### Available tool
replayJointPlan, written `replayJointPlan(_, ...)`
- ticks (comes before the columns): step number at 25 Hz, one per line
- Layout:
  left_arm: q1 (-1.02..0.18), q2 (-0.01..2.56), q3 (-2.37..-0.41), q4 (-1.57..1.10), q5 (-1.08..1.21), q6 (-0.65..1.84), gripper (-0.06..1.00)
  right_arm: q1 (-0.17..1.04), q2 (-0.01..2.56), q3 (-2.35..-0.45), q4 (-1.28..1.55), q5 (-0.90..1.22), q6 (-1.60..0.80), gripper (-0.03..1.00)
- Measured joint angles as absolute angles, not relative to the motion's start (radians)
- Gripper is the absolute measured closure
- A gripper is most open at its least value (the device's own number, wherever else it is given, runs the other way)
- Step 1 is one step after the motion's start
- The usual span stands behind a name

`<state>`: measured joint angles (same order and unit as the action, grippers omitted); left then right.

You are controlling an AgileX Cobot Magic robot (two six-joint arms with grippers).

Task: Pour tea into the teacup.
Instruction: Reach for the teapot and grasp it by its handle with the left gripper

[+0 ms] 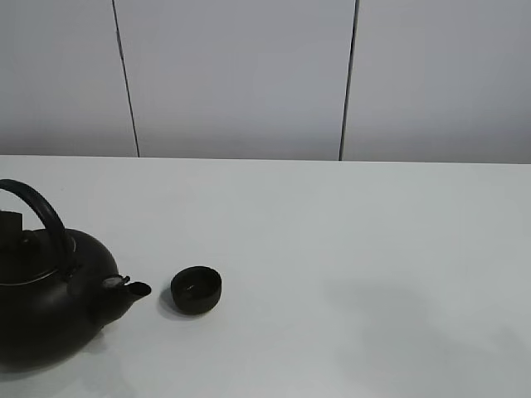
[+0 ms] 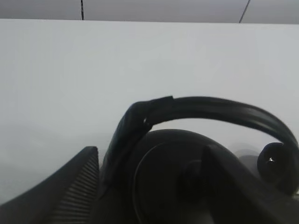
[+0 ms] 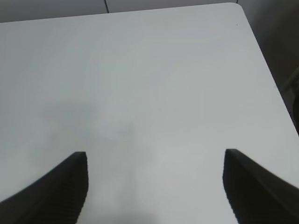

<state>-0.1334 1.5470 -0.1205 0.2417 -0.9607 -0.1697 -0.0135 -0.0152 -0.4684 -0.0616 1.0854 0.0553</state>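
Black teacup [image 1: 197,289] upright, mouth up, teapot [image 1: 50,307] spout [image 1: 133,289] facing it

1. The teapot [image 1: 41,307] stands on the table [image 1: 348,249], toward its 8 o'clock corner.
2. The teacup [image 1: 197,289] sits at the teapot's 3 o'clock, just beside the spout [image 1: 133,289].

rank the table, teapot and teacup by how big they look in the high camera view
1. table
2. teapot, partly cut off at the frame edge, yet plainly bigger than the cup
3. teacup
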Motion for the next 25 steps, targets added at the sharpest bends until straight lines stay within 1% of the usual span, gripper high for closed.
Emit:
replayJointPlan(5, -0.133, 1.663, -0.126, 0.229, -1.123, -0.157, 0.49, -0.014, -0.015, -0.468, -0.062, 1.085, 0.055, 0.42)
replayJointPlan(11, -0.133, 1.727, -0.133, 0.220, -1.198, -0.157, 0.49, -0.014, -0.015, -0.468, -0.062, 1.085, 0.055, 0.42)
replayJointPlan(13, -0.133, 1.729, -0.132, 0.211, -1.200, -0.157, 0.54, -0.014, -0.015, -0.468, -0.062, 1.084, 0.055, 0.42)
replayJointPlan(18, -0.129, 1.731, -0.132, 0.176, -1.189, -0.150, 0.72, -0.014, -0.015, -0.468, -0.062, 1.084, 0.055, 0.42)
replayJointPlan(20, -0.129, 1.731, -0.132, 0.178, -1.188, -0.139, 0.74, -0.014, -0.015, -0.468, -0.062, 1.084, 0.055, 0.42)
replayJointPlan(25, -0.129, 1.731, -0.132, 0.198, -1.188, -0.135, 0.74, -0.014, -0.015, -0.468, -0.062, 1.084, 0.055, 0.42)
